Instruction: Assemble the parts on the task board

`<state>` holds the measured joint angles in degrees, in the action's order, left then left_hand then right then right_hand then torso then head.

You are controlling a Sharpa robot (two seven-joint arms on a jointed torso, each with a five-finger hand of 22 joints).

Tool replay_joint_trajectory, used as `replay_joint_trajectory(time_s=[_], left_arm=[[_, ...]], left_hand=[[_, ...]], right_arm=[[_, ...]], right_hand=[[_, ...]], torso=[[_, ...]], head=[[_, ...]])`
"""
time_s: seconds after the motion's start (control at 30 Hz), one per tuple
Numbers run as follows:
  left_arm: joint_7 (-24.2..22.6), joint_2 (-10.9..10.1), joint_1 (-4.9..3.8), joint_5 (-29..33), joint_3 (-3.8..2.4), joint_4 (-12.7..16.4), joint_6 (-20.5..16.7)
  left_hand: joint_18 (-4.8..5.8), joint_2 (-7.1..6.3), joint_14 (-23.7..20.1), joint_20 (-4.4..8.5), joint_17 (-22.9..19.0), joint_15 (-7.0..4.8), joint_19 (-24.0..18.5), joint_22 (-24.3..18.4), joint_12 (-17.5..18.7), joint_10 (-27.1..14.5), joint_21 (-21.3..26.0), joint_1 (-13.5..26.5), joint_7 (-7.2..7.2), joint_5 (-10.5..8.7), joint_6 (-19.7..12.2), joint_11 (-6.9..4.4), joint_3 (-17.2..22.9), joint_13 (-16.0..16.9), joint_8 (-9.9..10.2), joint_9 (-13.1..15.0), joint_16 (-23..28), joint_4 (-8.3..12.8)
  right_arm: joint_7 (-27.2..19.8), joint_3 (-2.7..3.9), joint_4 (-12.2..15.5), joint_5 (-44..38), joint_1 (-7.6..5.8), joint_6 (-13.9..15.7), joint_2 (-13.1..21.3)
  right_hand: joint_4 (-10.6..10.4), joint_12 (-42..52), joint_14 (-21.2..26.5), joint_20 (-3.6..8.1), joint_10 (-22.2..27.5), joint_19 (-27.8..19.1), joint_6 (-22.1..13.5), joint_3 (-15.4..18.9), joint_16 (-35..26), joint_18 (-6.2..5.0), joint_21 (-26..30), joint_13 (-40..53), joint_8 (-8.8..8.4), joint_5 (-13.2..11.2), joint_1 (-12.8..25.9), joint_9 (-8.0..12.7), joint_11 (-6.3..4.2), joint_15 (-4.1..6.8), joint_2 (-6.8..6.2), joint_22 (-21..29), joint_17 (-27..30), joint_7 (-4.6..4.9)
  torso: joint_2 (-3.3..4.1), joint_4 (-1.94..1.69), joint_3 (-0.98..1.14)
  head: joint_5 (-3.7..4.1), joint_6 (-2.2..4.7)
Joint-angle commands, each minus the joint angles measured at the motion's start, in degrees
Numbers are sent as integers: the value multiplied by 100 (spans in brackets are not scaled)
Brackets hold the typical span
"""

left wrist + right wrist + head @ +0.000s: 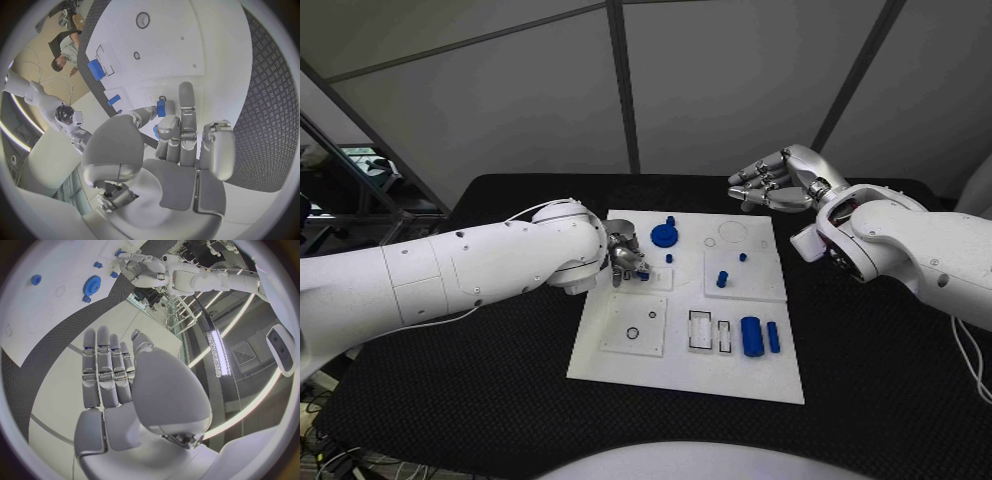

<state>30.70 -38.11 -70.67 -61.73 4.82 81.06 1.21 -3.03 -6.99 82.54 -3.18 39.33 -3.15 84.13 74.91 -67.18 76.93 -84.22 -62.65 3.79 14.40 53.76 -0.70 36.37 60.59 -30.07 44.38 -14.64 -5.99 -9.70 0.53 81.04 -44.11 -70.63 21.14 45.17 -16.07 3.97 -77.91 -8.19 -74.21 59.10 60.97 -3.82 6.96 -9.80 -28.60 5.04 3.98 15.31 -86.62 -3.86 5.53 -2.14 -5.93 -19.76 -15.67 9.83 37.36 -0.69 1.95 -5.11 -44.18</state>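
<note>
Left wrist view: left hand (169,150) pinches a blue part (161,107)

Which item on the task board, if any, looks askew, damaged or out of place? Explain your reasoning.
Nothing stands out. The task board lies flat and looks undamaged on the table, the loose blue parts lie neatly on it, and the left hand holds a small blue part over it. The right hand hovers apart, holding nothing.

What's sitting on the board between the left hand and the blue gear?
Head view: only bare white task board lies between the left hand and the blue gear; a small blue peg stands just off that line.
</note>
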Motion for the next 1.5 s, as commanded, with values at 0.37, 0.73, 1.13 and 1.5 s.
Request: replay_joint_trajectory(time_s=[0.37, 0.73, 1.13, 1.5], left_arm=[[59, -19, 6, -142, 11, 27, 276], [57, -46, 7, -149, 11, 54, 253], [57, 28, 6, -76, 11, -19, 366], [54, 95, 4, -58, 10, -100, 417]], left_hand=[[111, 51, 43, 48, 13, -17, 257, 629, -61, 17, -30, 12, -47, 125, 2, -7, 856, 22, -63, 47, 29, 866], [111, 50, 44, 49, 15, -18, 256, 629, -67, 17, -30, 24, -48, 154, 0, -8, 860, 28, -75, 59, 32, 874], [104, -5, 57, 51, 37, -24, 242, 602, -12, -28, -3, 302, -100, 168, 17, -30, 584, -60, -128, 113, 43, 762], [109, 4, 62, 67, 66, -40, 251, 627, -50, -14, -9, 521, -135, 159, 111, -56, 77, -28, -98, 67, 59, 574]], right_arm=[[-11, 3, -13, -9, -11, -69, -16], [0, 3, -27, -9, -11, -88, -24], [-29, 3, -19, -9, -11, -54, -26], [-41, 3, -5, -9, -11, -30, -14]], right_hand=[[-34, -21, -10, -46, 29, 6, -48, 5, -25, -62, 39, -7, -14, -28, 61, 0, 11, -25, -16, 12, 9, 1], [-33, -21, -10, -46, 30, 7, -49, 5, -26, -62, 39, -7, -14, -28, 62, 0, 11, -25, -16, 13, 9, 1], [-33, -23, -11, -49, 36, 9, -53, 13, -36, -62, 48, -10, -15, -25, 80, 1, 14, -28, -18, 19, 12, 3], [-28, -26, -10, -54, 49, 12, -67, 32, -57, -62, 66, -16, -18, -11, 110, 2, 19, -33, -32, 30, 16, 7]], torso=[[-6, -5, -2], [-2, 6, -4], [0, -1, -2], [-2, 3, -2]], head=[[-5, -34], [-20, -39], [-13, -50], [-11, -61]])
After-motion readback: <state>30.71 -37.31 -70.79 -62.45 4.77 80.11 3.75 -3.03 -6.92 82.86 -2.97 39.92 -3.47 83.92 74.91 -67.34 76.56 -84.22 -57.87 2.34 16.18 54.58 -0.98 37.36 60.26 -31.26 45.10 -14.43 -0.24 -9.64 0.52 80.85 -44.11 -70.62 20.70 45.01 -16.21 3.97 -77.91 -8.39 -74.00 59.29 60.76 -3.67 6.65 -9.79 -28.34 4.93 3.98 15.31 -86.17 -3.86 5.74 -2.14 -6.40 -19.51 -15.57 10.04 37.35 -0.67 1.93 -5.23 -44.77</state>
